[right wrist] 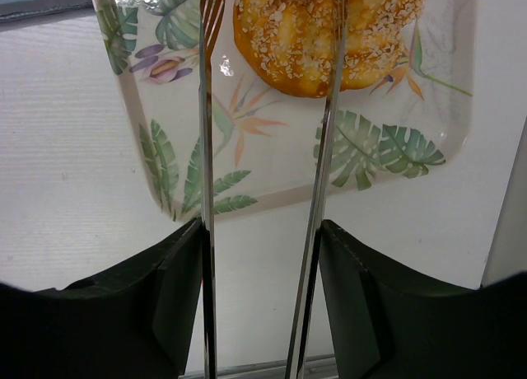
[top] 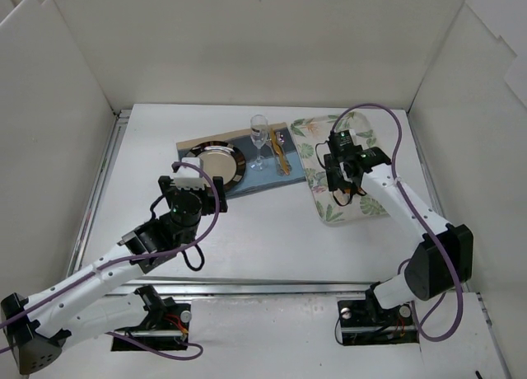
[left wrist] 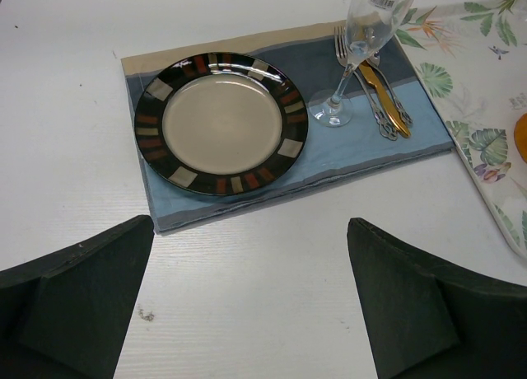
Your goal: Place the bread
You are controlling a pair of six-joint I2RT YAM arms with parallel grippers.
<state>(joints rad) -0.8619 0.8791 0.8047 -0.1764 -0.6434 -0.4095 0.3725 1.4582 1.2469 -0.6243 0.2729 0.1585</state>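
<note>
The bread (right wrist: 288, 33), a golden-orange bun with a seeded top, lies on the floral tray (right wrist: 272, 177) at the right of the table. My right gripper (right wrist: 262, 231) is shut on metal tongs (right wrist: 206, 148), whose two arms reach out to the bun. One arm is just left of the bun and the other crosses over it. In the top view the right gripper (top: 342, 181) hangs over the tray (top: 354, 210) and hides the bun. My left gripper (left wrist: 250, 231) is open and empty over bare table, just short of the round plate (left wrist: 221, 122).
The plate (top: 218, 165) sits on a blue placemat (left wrist: 395, 140) with a wine glass (left wrist: 362, 41) and gold and silver cutlery (left wrist: 383, 103) to its right. White walls enclose the table on three sides.
</note>
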